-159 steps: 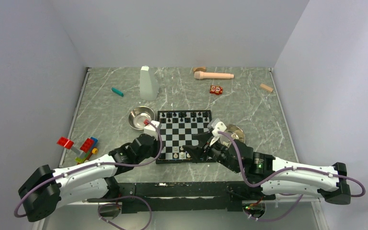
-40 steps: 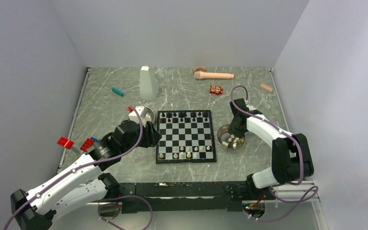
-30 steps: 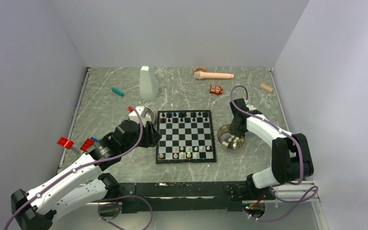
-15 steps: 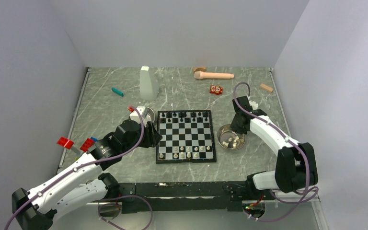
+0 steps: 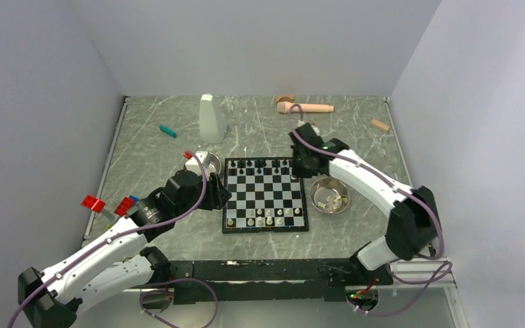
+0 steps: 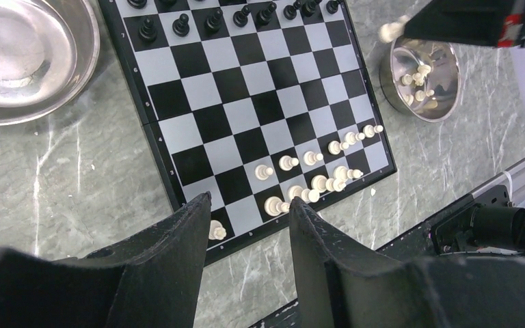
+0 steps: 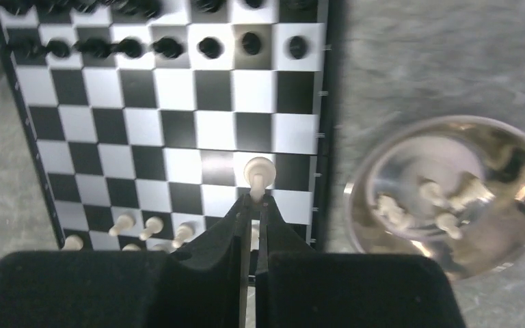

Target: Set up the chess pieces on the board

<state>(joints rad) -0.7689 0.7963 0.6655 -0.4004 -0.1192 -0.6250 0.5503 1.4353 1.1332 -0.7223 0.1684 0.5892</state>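
The board [image 5: 266, 185] lies mid-table, with black chess pieces [image 5: 263, 163] along its far rows and several white ones [image 5: 266, 219] along the near rows. My right gripper [image 7: 256, 196] is shut on a white piece [image 7: 259, 171], which sticks out past the tips. It hangs over the board's [image 7: 178, 130] right side, and in the left wrist view that white piece [image 6: 389, 31] shows at the top right. My left gripper [image 6: 249, 205] stands open and empty above the middle of the board's [image 6: 246, 89] left edge. More white pieces [image 7: 437, 205] lie in the right steel bowl [image 5: 316, 186].
An empty steel bowl [image 6: 27, 55] sits left of the board, partly under my left wrist. At the back stand a white bottle [image 5: 212, 118], a teal stick [image 5: 167, 131], a wooden pestle [image 5: 305, 107] and a wooden block [image 5: 380, 125]. Red toy blocks [image 5: 94, 203] lie at the left.
My right gripper closed in the right bowl, lifted out and swung left over the board's far right part with a white piece. The left arm rose and its gripper opened.
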